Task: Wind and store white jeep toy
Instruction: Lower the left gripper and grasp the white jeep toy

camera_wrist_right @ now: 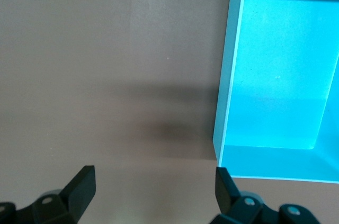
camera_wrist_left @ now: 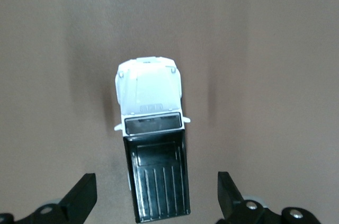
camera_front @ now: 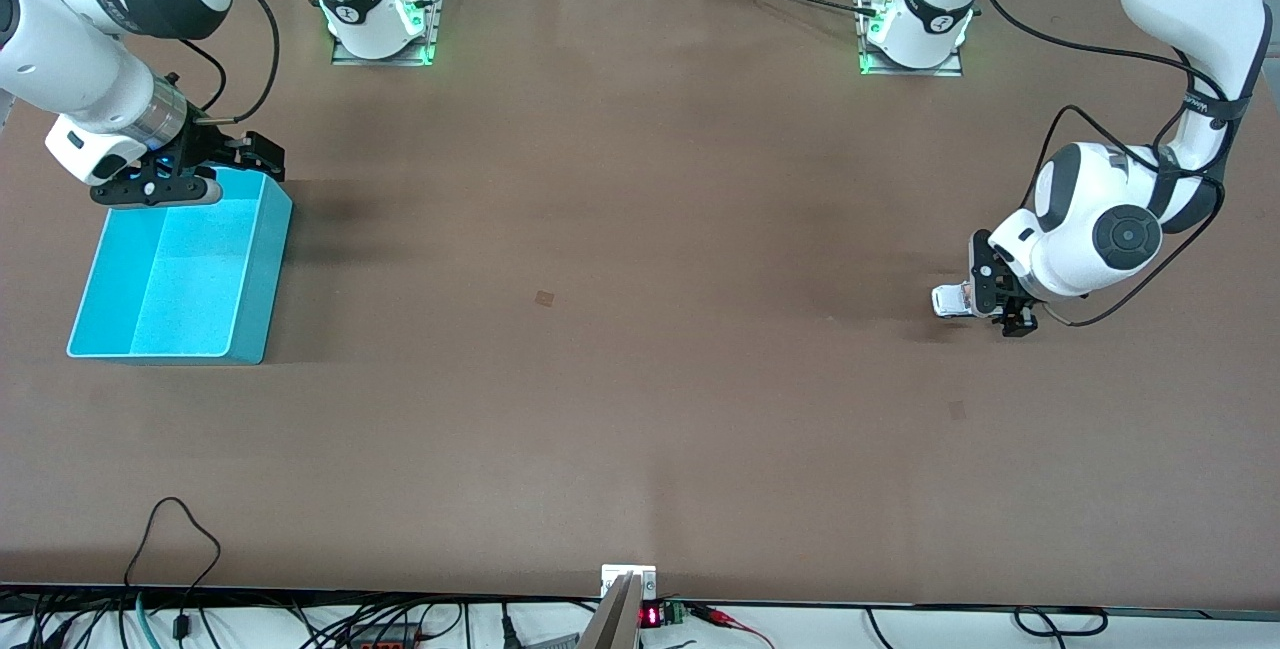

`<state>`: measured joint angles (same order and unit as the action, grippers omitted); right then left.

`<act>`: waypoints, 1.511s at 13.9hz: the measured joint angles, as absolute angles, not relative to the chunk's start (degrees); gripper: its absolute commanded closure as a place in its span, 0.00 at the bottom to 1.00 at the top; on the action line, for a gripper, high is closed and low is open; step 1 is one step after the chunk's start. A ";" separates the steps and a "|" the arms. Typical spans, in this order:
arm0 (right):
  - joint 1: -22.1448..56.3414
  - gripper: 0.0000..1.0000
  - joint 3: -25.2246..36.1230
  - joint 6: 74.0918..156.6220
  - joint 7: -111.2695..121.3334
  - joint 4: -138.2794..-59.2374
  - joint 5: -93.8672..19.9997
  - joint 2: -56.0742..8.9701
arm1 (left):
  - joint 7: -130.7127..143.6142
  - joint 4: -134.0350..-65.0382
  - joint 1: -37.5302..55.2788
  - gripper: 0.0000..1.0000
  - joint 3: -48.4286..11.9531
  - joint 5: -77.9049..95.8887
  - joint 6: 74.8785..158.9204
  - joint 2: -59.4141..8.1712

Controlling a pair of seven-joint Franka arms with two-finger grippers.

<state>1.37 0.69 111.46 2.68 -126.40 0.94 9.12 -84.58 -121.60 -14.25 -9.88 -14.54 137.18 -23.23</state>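
You have the white jeep toy [camera_wrist_left: 152,128], a tiny white car with a black ribbed roof panel and dark windscreen, standing upright on its wheels on the table [camera_front: 640,329] near the edge at the left arm's end, roughly midway along that edge.

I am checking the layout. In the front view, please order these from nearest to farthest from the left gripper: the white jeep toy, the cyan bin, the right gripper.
1. White jeep toy: on the table right beside the open left gripper.
2. Right gripper: open, over the bin's edge at the right arm's end.
3. Cyan bin: at the right arm's end; almost level with the right gripper.
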 measured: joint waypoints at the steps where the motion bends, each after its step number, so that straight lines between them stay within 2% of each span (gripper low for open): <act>1: 1.37 0.00 0.69 111.45 2.69 -126.40 0.94 9.12 | -84.60 -122.32 -14.93 0.00 -9.88 -14.54 138.34 -23.23; 10: 1.38 0.00 0.69 111.00 2.98 -126.40 0.94 8.92 | -86.23 -124.04 -16.09 0.01 -11.23 -14.53 140.73 -23.46; 14: 1.38 0.00 0.69 110.56 2.99 -126.40 0.94 8.89 | -87.16 -124.14 -17.16 0.07 -11.22 -14.26 140.97 -24.32; 15: 1.38 0.00 0.69 110.52 2.99 -126.40 0.94 8.89 | -87.17 -124.15 -17.30 0.12 -11.22 -14.20 141.07 -24.53; 21: 1.38 0.00 0.69 110.42 2.99 -126.40 0.94 8.89 | -87.23 -124.15 -17.34 0.15 -12.12 -13.51 141.22 -24.72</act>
